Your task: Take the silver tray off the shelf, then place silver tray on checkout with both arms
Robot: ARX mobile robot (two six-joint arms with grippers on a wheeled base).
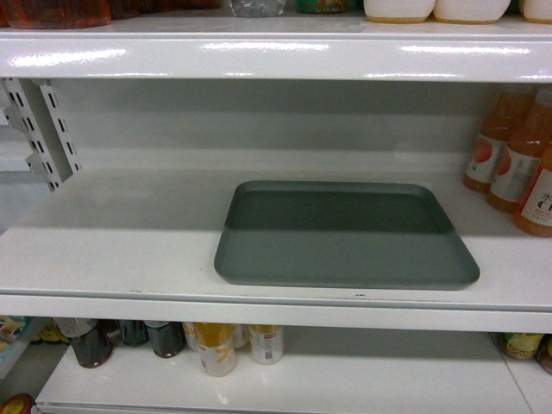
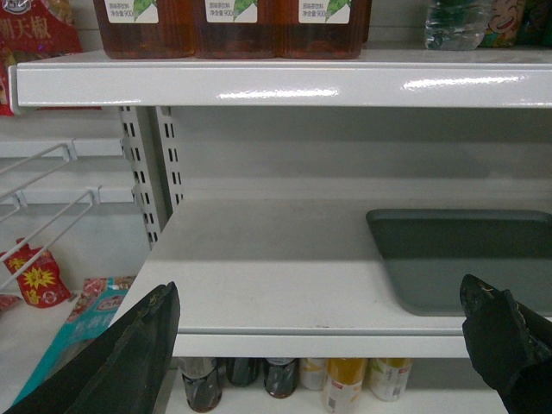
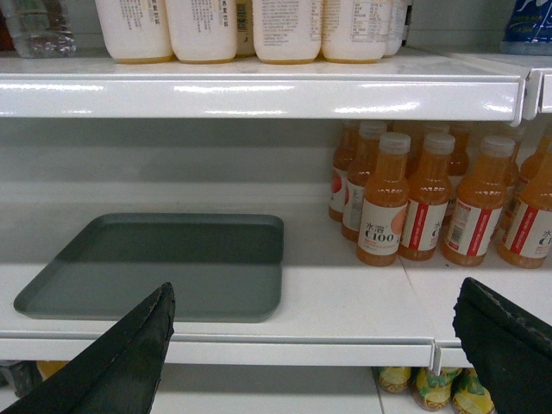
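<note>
Shelf [image 1: 121,259] holds grey-green tray [image 1: 345,237] flat, long axis along front lip; both jaws spread.

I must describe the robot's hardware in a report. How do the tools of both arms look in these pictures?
Only the fingertips show, in the wrist views. The left tool has two black fingers with a rough matte surface, broad and tapering to a blunt tip. The right tool looks the same. No cables or markings are visible.

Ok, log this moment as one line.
stage: pre-grasp | tray: flat on shelf, untouched | left gripper: open, short of shelf | right gripper: open, short of shelf | bottles: right of tray
</note>
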